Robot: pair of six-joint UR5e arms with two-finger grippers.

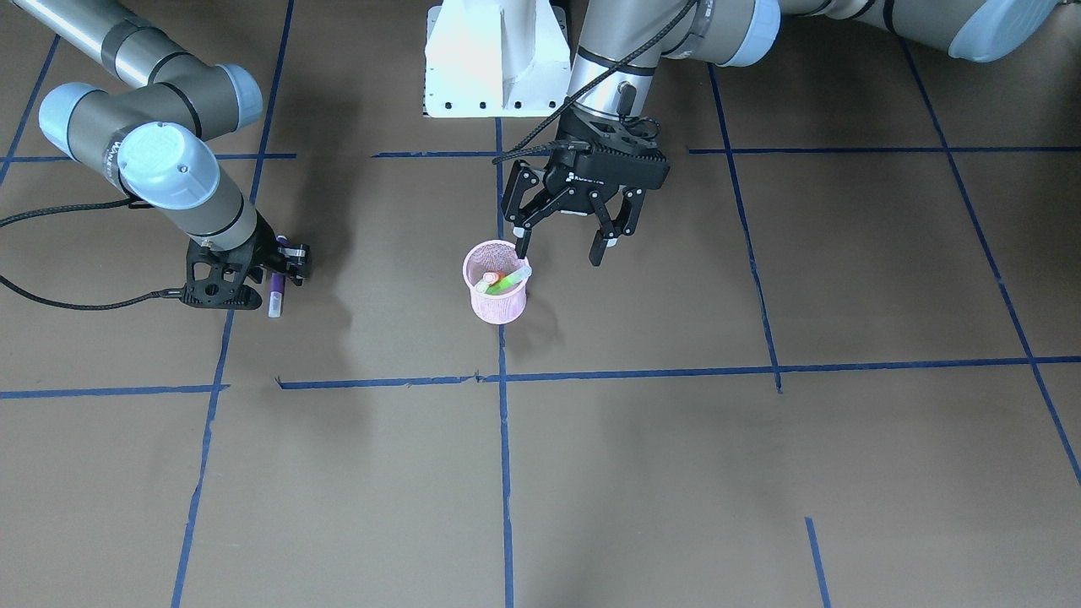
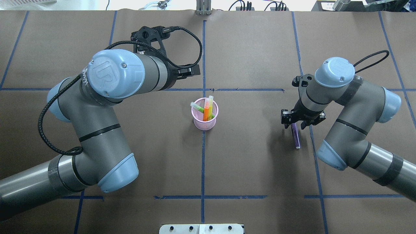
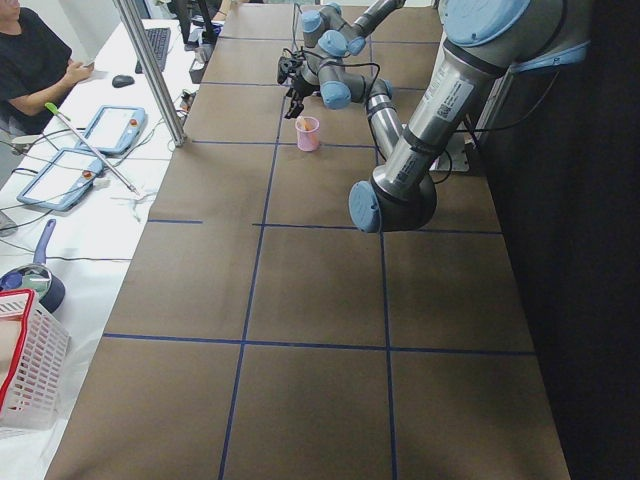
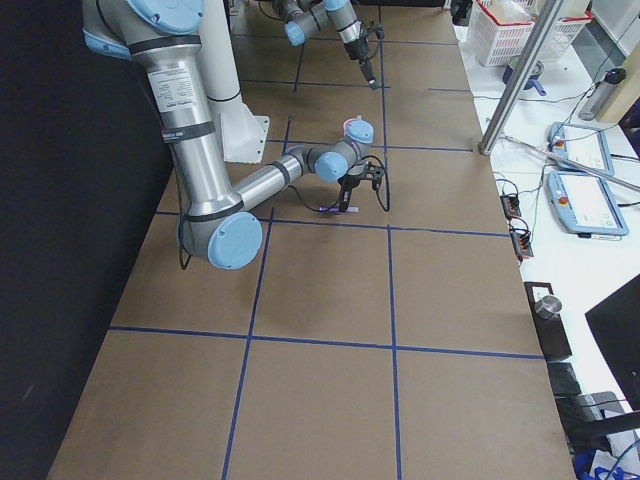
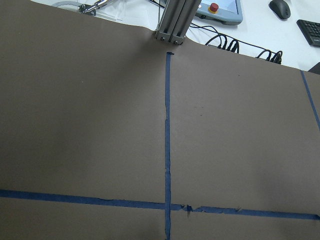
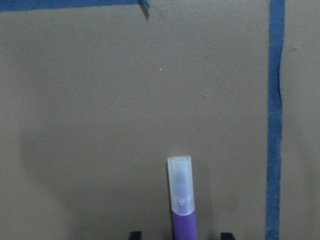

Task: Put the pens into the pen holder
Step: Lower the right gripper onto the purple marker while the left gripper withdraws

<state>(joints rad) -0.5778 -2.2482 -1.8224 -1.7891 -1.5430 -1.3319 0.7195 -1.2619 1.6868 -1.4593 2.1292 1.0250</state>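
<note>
My right pincer [image 6: 180, 234] is down at the brown paper-covered tabletop [image 6: 90, 120], its jaws spread. The slim purple pen with the pale translucent cap [image 6: 183, 221] lies flat between them. Neither fingertip touches the barrel, so I hold nothing here yet.

I judge the step in hand to be the grasp. The barrel sits about midway in the gap, so I should close evenly and let both pads meet the purple body, not the slippery cap. Then I lift straight up, so the pen cannot roll or swing.

Further in, well apart from this pen, stands the small round pink wire-mesh pen holder [image 2: 204, 124]. The orange pen [image 2: 206, 114] and the green pen [image 2: 201, 109] already lean inside it, caps above the rim. I would tip the purple pen towards upright and lower it into the free side of the cup, because a nudge could topple so light a cup.

Beyond the cup my left pincer [image 1: 559, 251] hangs wide open and empty, well above the rim. It may need to clear off first.
</note>
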